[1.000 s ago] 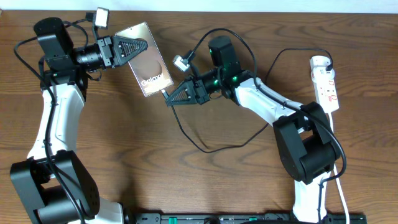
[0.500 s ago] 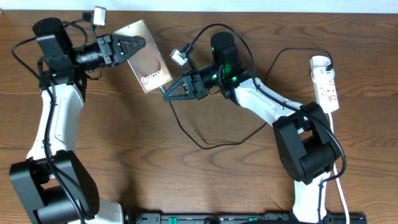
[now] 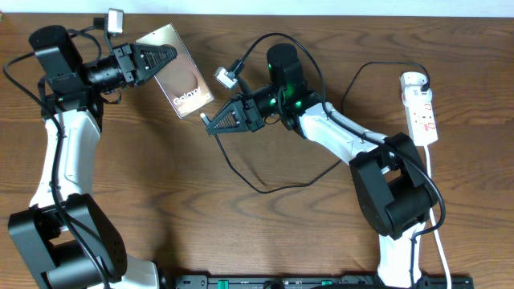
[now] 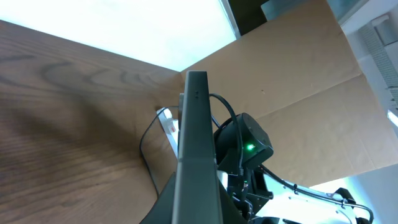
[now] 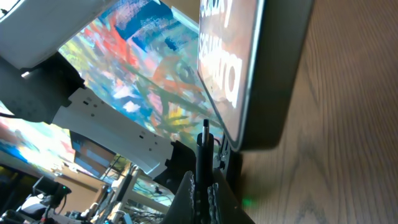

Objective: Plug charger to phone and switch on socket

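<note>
The phone [image 3: 178, 72] is a tan-screened slab held tilted above the table at the upper left. My left gripper [image 3: 165, 54] is shut on its upper end; the left wrist view shows the phone [image 4: 196, 143] edge-on between the fingers. My right gripper [image 3: 210, 125] is shut on the charger plug [image 5: 204, 138], whose tip sits just below the phone's lower edge [image 5: 273, 74], a small gap apart. The black charger cable [image 3: 265, 186] loops over the table. The white socket [image 3: 421, 107] lies at the far right.
The socket's white cord [image 3: 438, 229] runs down the right edge by the right arm's base [image 3: 397, 201]. A brown cardboard wall [image 4: 298, 81] stands beyond the table. The left arm's base [image 3: 64, 249] is at the lower left.
My left gripper has carried the phone slightly to the left. My right gripper has barely moved with the plug, staying just below the phone's lower edge.
</note>
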Robot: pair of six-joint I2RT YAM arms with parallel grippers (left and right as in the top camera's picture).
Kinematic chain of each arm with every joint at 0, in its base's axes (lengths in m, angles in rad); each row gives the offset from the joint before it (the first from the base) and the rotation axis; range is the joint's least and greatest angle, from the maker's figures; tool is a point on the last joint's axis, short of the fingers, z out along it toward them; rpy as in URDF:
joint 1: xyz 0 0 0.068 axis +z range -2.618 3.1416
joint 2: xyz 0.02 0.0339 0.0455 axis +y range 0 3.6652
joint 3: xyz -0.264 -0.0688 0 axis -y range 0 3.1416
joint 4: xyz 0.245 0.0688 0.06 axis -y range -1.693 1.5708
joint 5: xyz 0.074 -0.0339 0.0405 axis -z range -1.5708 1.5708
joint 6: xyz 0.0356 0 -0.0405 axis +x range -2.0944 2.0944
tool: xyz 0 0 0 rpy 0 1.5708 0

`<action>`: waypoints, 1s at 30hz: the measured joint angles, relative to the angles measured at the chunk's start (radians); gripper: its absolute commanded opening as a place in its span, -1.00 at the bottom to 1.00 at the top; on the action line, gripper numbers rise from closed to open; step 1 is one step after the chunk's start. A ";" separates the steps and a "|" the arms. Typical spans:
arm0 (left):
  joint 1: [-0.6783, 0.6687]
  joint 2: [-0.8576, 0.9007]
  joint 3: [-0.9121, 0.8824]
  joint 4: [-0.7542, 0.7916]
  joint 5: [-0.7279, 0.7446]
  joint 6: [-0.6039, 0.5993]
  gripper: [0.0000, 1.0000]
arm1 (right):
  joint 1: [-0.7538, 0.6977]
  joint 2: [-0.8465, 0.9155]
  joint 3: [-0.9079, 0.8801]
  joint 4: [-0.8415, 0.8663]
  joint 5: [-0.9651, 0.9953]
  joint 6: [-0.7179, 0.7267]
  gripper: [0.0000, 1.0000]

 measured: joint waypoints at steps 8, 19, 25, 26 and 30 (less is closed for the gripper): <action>0.000 0.000 0.000 0.000 0.018 0.000 -0.85 | 0.000 0.000 0.000 0.003 0.000 0.000 -0.98; -0.018 0.000 0.000 0.000 0.031 0.001 -0.85 | 0.000 0.000 0.000 0.004 0.000 -0.001 -0.98; -0.029 0.000 0.000 0.000 0.031 0.001 -0.85 | 0.000 0.000 0.000 0.004 0.000 -0.001 -0.98; -0.029 0.000 0.000 0.000 0.031 0.001 -0.85 | 0.000 0.000 0.000 0.004 0.000 -0.001 -0.98; -0.029 0.000 0.000 0.000 0.031 0.003 -0.86 | 0.000 0.000 0.000 0.004 0.000 -0.001 -0.98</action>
